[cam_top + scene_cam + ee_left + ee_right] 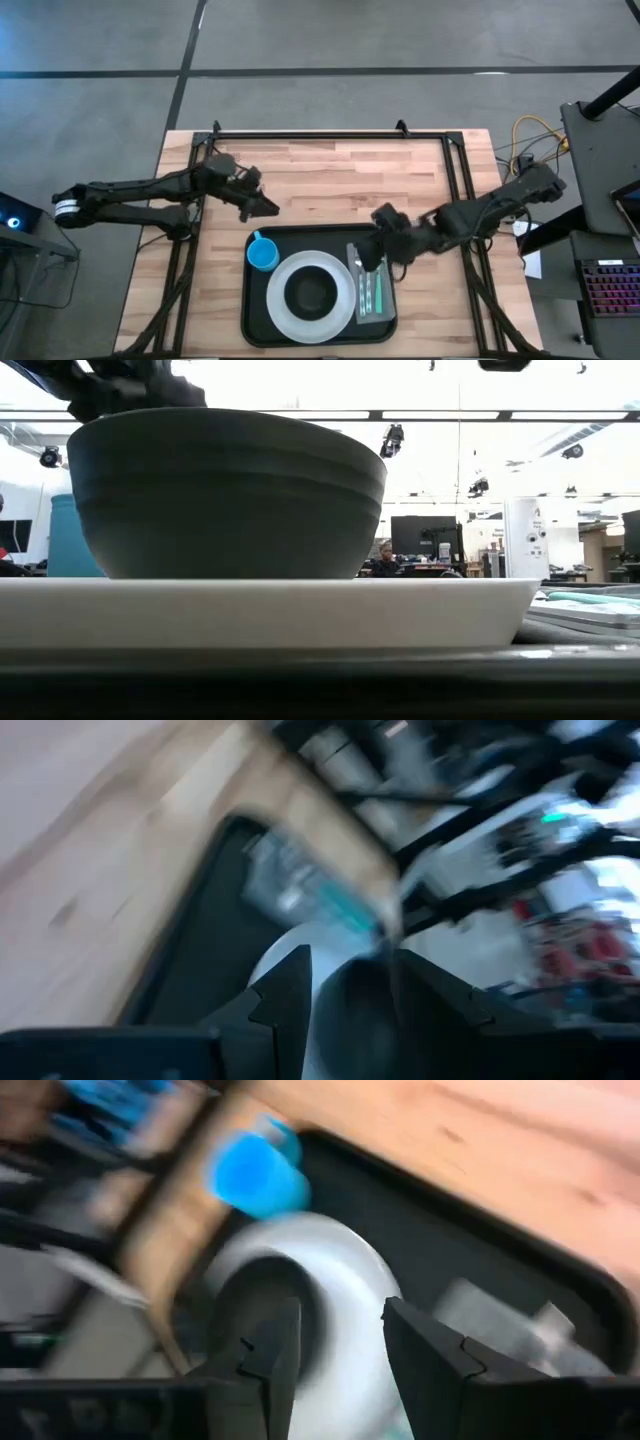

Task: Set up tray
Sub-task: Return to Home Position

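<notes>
The tray [254, 318] sits on the bench [320, 180] against the edge nearest the low camera, about midway along it, with its long axis parallel to that edge. On it you have the white plate [283, 312] carrying the dark bowl [312, 292], the blue cup [263, 255] by the tray's far left corner, and the grey napkin [354, 306] with cutlery along the tray's right end.

Your right gripper [364, 258] is the nearer one. It hangs over the tray's right part, above the far end of the napkin, so the tray lies directly beneath it and the plate is just to its left. In the right wrist view its fingers [270, 1355] stand apart with nothing between them.

Your left gripper [264, 206] is off the tray, over bare wood just beyond the far left corner. Its fingers [290, 995] are also spread and empty, pointing toward the tray.

With the setting apparently complete, I judge that only the retreat is left. Lift the right arm clear before swinging it outward, since a low sweep could catch the napkin or cutlery.
</notes>
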`<state>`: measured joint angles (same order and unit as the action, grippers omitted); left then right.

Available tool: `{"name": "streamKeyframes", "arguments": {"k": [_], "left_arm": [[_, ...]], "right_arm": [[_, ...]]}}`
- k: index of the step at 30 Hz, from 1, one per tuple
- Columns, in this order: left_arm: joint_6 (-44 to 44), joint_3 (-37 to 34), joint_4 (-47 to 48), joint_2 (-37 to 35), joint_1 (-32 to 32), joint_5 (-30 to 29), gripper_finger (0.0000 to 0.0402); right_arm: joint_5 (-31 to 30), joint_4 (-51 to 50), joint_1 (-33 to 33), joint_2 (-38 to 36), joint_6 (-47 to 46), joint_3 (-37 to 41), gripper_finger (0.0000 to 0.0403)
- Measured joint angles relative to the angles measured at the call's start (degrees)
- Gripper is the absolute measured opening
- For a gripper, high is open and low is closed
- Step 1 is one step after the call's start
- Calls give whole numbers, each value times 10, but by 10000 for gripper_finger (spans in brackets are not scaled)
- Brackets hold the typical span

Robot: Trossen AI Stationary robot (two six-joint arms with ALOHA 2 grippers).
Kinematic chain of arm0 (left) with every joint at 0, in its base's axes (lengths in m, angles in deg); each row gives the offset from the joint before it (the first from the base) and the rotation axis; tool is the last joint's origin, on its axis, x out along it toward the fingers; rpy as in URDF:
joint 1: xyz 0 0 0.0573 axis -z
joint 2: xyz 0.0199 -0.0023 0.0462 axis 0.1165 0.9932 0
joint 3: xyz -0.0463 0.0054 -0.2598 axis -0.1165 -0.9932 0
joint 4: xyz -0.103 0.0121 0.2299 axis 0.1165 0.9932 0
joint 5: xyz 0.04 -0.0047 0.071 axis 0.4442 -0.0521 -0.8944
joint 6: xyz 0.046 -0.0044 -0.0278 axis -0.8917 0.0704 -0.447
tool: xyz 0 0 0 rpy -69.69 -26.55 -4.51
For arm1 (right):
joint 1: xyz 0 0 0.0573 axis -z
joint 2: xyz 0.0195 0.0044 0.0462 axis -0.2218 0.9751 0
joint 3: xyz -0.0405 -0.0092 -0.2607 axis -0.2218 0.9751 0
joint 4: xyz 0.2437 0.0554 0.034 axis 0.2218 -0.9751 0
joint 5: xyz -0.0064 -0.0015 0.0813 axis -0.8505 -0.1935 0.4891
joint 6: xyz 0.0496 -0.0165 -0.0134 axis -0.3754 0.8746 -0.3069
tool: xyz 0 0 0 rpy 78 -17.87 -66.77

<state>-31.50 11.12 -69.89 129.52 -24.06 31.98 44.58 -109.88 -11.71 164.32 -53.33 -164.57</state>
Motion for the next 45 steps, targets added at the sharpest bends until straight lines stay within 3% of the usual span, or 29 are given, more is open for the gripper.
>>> {"name": "streamKeyframes", "arguments": {"k": [2,7,11,18,24,34,41,45], "left_arm": [[9,0,-38,-23,0,10,120],[15,0,-60,-101,0,11,120],[15,0,-52,-164,0,11,120],[1,-22,-44,-236,0,12,120],[3,-76,-42,-319,0,7,120],[-4,-157,-45,-477,0,-98,120],[-33,-231,-70,-495,0,-108,120],[-51,-252,-65,-495,0,-62,120]], "right_arm": [[29,102,24,-28,64,40,132],[149,506,80,-72,238,180,136],[201,714,126,-89,275,278,135],[252,725,194,-147,242,403,127],[236,724,209,-264,302,470,130],[178,698,212,-460,372,564,118],[156,709,212,-529,392,644,117],[157,740,211,-558,365,691,113]]}}
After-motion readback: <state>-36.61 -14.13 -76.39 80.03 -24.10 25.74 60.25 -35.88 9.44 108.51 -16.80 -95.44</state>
